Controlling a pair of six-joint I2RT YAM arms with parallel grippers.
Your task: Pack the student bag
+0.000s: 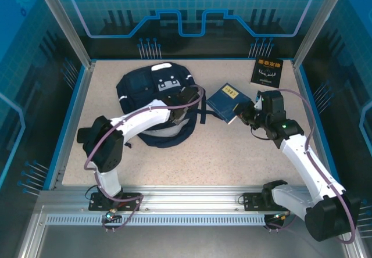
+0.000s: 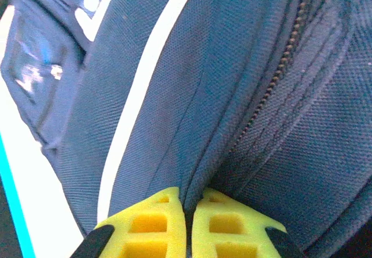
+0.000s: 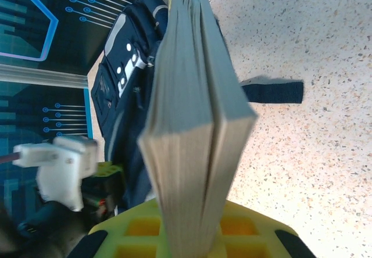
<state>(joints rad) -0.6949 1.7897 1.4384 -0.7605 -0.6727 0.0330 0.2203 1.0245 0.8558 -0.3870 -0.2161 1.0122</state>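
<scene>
The student bag, navy with white stripes, lies at the back left of the table. My left gripper rests on its right side. In the left wrist view its yellow fingers are shut on a fold of the bag's fabric beside the zipper. My right gripper is shut on a blue book, held just right of the bag. In the right wrist view the book stands edge-on between the fingers, its pages facing the camera, with the bag behind it.
A black book lies near the back right corner. A navy strap of the bag trails onto the speckled table toward the right arm. Blue walls and metal posts enclose the table.
</scene>
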